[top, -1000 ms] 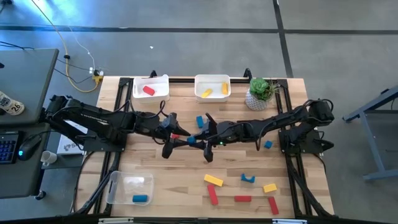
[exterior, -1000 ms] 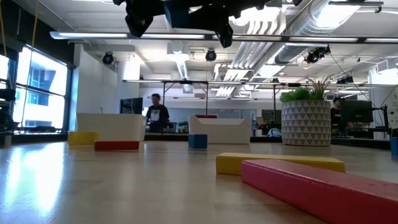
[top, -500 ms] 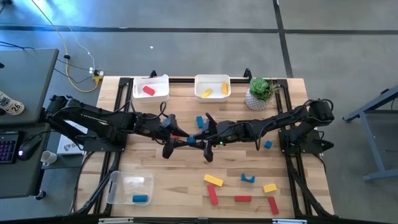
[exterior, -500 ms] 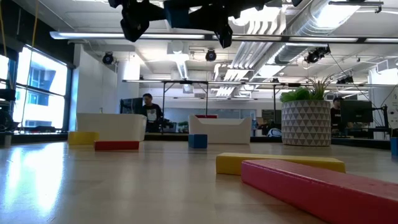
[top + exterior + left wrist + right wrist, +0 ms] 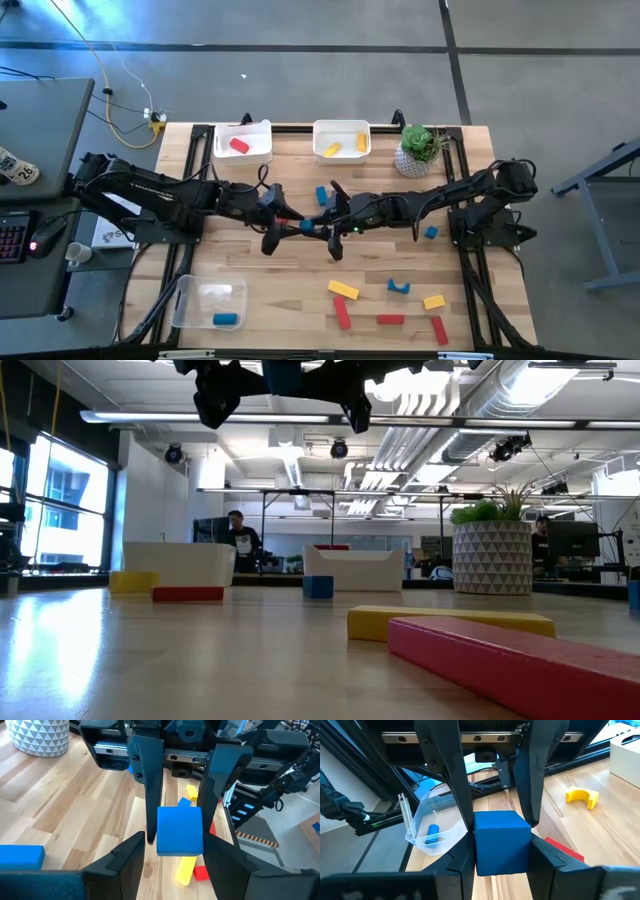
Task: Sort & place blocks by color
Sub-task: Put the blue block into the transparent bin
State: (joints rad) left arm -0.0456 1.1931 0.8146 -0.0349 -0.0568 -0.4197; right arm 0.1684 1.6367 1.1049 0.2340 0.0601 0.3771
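Jaws of right gripper (image 5: 500, 840) clamped on small solid blue cube block (image 5: 180, 831), raised above middle of wooden table (image 5: 240, 260). Opposite, left gripper (image 5: 175, 845), jaws spread, bracketing same cube. Probably a handover toward clear plastic bin (image 5: 207, 303) holding blue piece.

An open-plan lab: exposed ceiling ducts (image 5: 520, 400), concrete floor (image 5: 300, 80), a person (image 5: 238, 538) at monitors (far back), wooden desk (image 5: 300, 270).

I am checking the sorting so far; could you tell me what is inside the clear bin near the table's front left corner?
The clear bin holds one blue block; the right wrist view shows it too. Nothing else is visible inside.
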